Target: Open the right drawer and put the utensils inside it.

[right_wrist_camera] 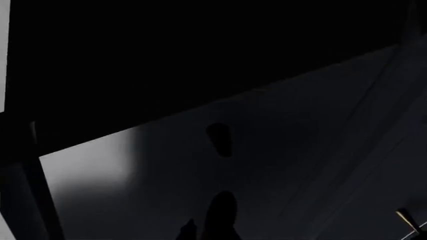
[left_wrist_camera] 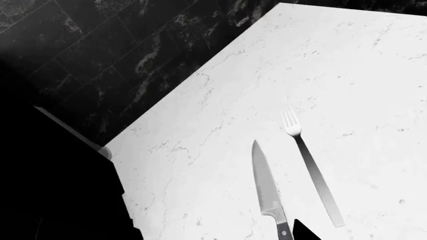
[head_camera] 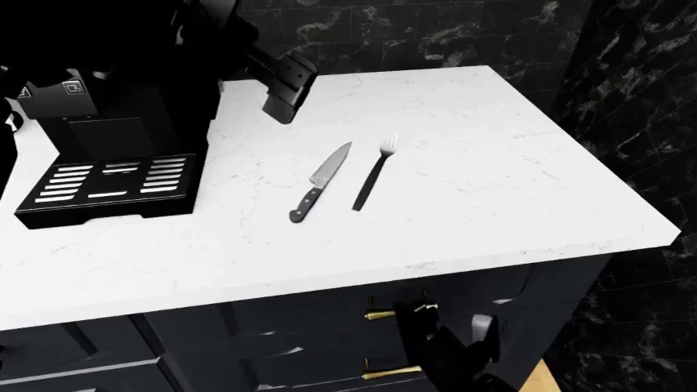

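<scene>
White marble counter [head_camera: 490, 163] carries the knife [head_camera: 321, 181] and the fork [head_camera: 374, 172], lying side by side near its middle, close but apart, blade tip and tines pointing away from the robot. The knife is on the left, its black handle nearest the front edge. A black coffee machine [head_camera: 109, 122] stands at the counter's left.

The left gripper [head_camera: 286, 90] hangs above the counter behind the utensils and a little to their left, well apart from both; I cannot tell how wide its jaws stand. From the left wrist view the knife [left_wrist_camera: 267, 192] and fork [left_wrist_camera: 310, 167] lie below it, untouched.

The right gripper [head_camera: 463, 351] is low, in front of the navy cabinet below the counter edge, just beside a brass handle [head_camera: 392, 372] on the drawer [head_camera: 326, 359]. Its jaw state cannot be told; the right wrist view is mostly dark. The drawer front sits flush, closed.
</scene>
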